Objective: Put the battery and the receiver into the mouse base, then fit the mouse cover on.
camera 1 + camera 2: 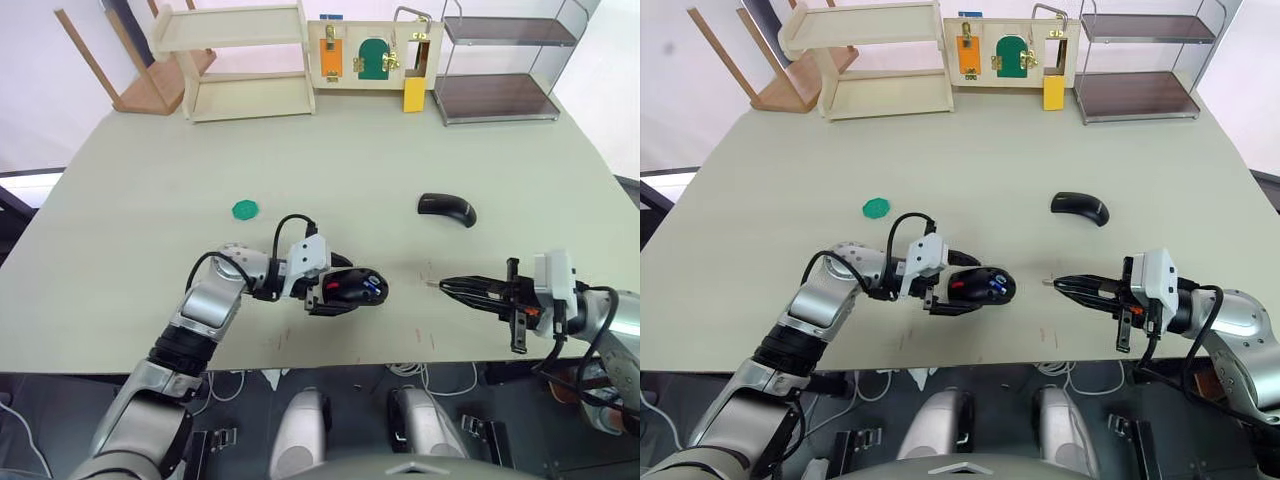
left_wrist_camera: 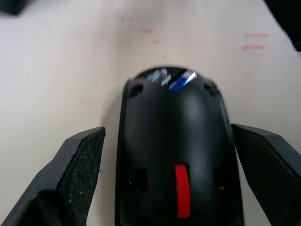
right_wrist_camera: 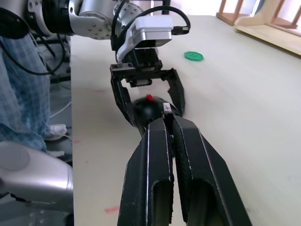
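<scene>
Black left gripper (image 2: 164, 179) straddles mouse base (image 2: 176, 155); right gripper (image 3: 168, 117) seemingly pinches receiver (image 3: 166, 108).

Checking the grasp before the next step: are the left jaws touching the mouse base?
Apart. In the left wrist view, pale table shows between each finger and the mouse base on both sides.

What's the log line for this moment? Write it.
left tool open astride mouse base | battery in mouse base | right tool shut on receiver | mouse cover off, on table
</scene>
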You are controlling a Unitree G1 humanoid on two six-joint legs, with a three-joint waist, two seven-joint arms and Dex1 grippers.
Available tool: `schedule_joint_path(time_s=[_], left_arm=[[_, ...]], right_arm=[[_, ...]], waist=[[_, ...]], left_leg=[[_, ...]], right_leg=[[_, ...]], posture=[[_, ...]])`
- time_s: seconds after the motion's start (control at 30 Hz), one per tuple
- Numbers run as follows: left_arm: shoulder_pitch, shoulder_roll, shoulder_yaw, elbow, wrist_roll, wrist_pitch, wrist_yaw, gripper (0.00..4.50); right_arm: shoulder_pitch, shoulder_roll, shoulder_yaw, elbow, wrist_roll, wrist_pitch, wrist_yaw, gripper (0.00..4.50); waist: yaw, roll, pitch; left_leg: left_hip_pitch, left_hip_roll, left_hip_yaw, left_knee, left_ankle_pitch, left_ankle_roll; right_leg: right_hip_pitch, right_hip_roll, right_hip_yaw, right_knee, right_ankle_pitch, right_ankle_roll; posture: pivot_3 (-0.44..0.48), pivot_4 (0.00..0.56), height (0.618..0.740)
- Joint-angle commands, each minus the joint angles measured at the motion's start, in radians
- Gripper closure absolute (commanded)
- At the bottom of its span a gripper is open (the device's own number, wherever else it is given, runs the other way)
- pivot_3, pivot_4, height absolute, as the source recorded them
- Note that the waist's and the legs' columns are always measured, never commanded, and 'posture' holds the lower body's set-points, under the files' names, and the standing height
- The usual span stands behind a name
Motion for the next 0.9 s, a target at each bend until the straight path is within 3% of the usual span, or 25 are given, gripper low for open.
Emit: schedule_joint_path(time_s=[0.03,0.4,0.43,0.53,0.63,0.9], left_arm=[[-0.014,-0.025,-0.015,-0.003,0.002,0.010,0.005,0.03],[-0.010,-0.053,-0.027,0.064,0.031,0.013,0.033,0.03],[-0.009,-0.054,-0.028,0.067,0.033,0.011,0.034,0.55],[-0.009,-0.057,-0.029,0.069,0.029,0.013,0.037,1.46],[-0.009,-0.057,-0.031,0.069,0.031,0.015,0.039,1.49],[-0.025,-0.051,-0.047,0.074,0.045,0.030,0.025,1.49]], right_arm=[[-0.001,0.012,-0.027,-0.022,0.004,-0.022,0.003,4.50],[0.020,0.027,-0.043,-0.034,0.011,-0.016,0.000,4.50],[0.019,0.028,-0.043,-0.033,0.011,-0.017,0.000,4.50],[0.015,0.027,-0.042,-0.027,0.009,-0.016,0.002,4.50],[0.019,0.015,-0.038,-0.038,0.013,0.021,-0.011,4.50],[-0.071,-0.076,0.014,-0.181,0.078,0.454,-0.243,4.50]], waist=[[0.001,0.000,0.000],[0.011,0.001,-0.001],[0.010,0.001,-0.001],[0.010,0.001,-0.001],[0.010,0.001,-0.001],[0.009,0.002,-0.002]], left_leg=[[0.000,0.000,0.000,0.000,0.000,0.000],[0.001,0.000,0.000,0.001,0.000,0.000],[0.001,0.000,0.000,0.001,0.000,0.000],[0.002,0.000,0.000,0.001,0.000,0.000],[0.002,0.000,0.000,0.001,0.000,0.000],[0.002,0.000,-0.001,0.001,0.000,0.000]], right_leg=[[0.000,0.000,0.000,0.000,0.000,0.000],[0.002,0.000,0.000,0.000,0.000,0.000],[0.002,0.000,0.000,0.000,0.000,0.000],[0.003,0.000,0.000,0.000,0.000,0.000],[0.003,0.000,0.000,0.000,0.001,0.001],[0.003,0.000,0.000,0.000,0.000,-0.001]], posture=[[0.000,0.150,0.740],[0.000,0.150,0.740],[0.000,0.150,0.740],[0.000,0.150,0.740],[0.000,0.150,0.740],[0.000,0.150,0.740]])
